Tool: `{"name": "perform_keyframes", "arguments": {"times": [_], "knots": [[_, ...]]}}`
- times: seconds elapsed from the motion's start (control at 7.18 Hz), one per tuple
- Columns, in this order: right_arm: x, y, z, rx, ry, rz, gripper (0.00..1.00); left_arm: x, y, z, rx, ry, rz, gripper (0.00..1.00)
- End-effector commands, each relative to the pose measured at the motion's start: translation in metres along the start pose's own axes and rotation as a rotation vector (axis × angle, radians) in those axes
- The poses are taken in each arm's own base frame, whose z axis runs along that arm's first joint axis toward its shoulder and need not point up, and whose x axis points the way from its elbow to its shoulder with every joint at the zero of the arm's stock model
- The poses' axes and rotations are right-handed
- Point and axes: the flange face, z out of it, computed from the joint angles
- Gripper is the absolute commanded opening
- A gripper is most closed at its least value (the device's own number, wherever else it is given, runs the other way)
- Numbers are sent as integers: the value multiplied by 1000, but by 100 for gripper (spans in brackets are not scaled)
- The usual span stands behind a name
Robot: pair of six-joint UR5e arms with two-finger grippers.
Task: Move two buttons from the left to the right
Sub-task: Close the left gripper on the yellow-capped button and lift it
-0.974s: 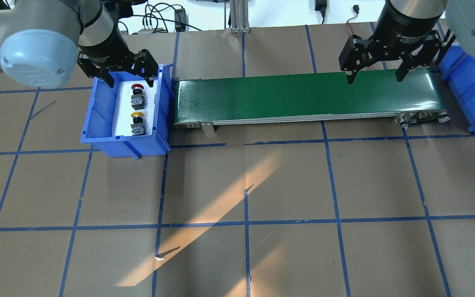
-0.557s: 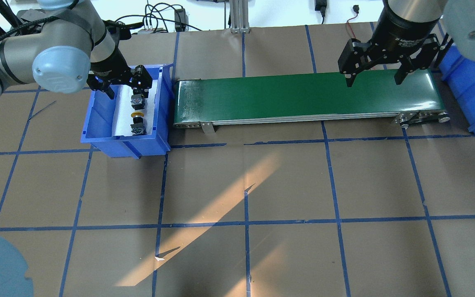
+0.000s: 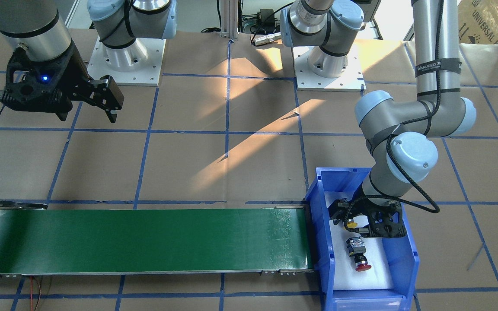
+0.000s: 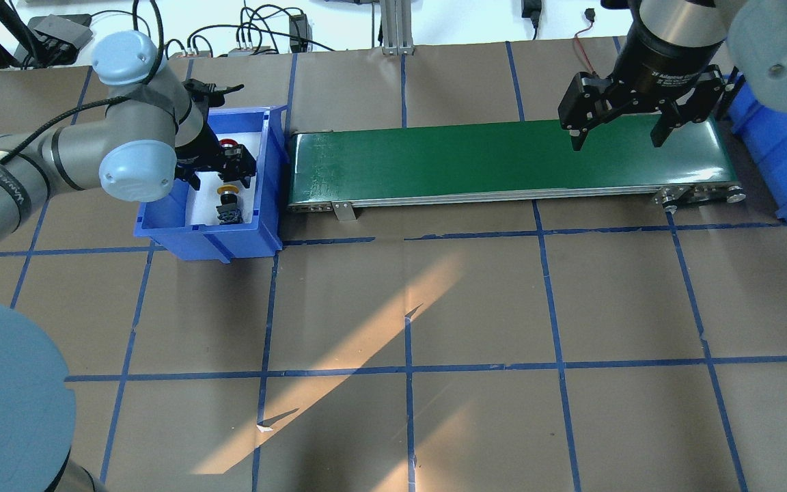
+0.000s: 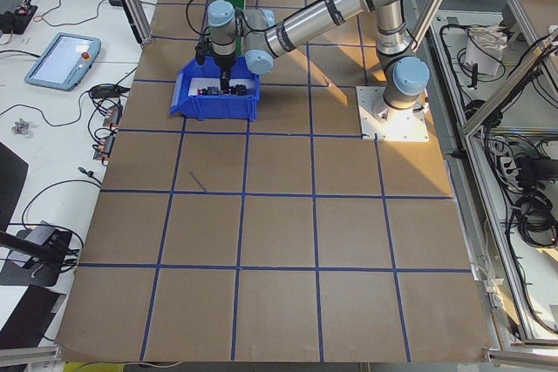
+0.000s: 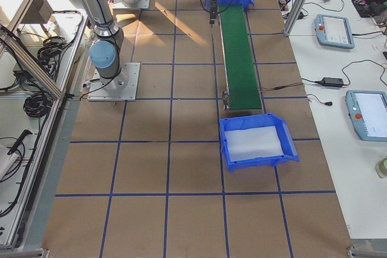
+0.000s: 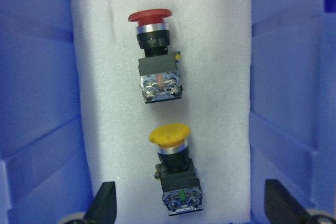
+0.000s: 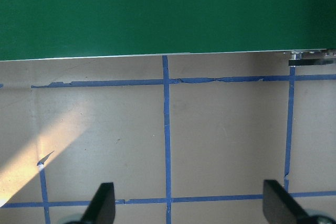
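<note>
Two buttons lie on white foam in the left blue bin. The red button lies farther from the robot and the yellow button nearer; both also show in the front view, red and yellow. My left gripper is open, coming down over the bin, its fingers still above the yellow button without touching it. In the overhead view the left gripper hides the red button's body, and the yellow cap shows. My right gripper is open and empty high over the table beside the belt.
A green conveyor belt runs from the left bin to a second blue bin at the right end, lined with white foam. The bin walls stand close on both sides of my left fingers. Brown paper with blue tape lines covers the table.
My left arm has swung down over the bin, and its gripper has moved from above the red button toward the yellow one. The right gripper has barely shifted.
</note>
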Motion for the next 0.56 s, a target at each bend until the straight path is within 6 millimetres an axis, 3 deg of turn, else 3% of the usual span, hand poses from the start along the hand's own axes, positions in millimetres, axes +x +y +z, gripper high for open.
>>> {"name": "perform_keyframes", "arguments": {"times": [0.0, 0.28, 0.42], "knots": [[0, -2, 0, 7, -1, 3, 100, 0, 17, 28, -36, 6, -10, 87], [0, -3, 0, 7, -2, 91, 100, -3, 12, 22, -26, -3, -11, 36], [0, -2, 0, 4, -2, 91, 100, -4, 12, 21, -28, -4, -9, 27]]}}
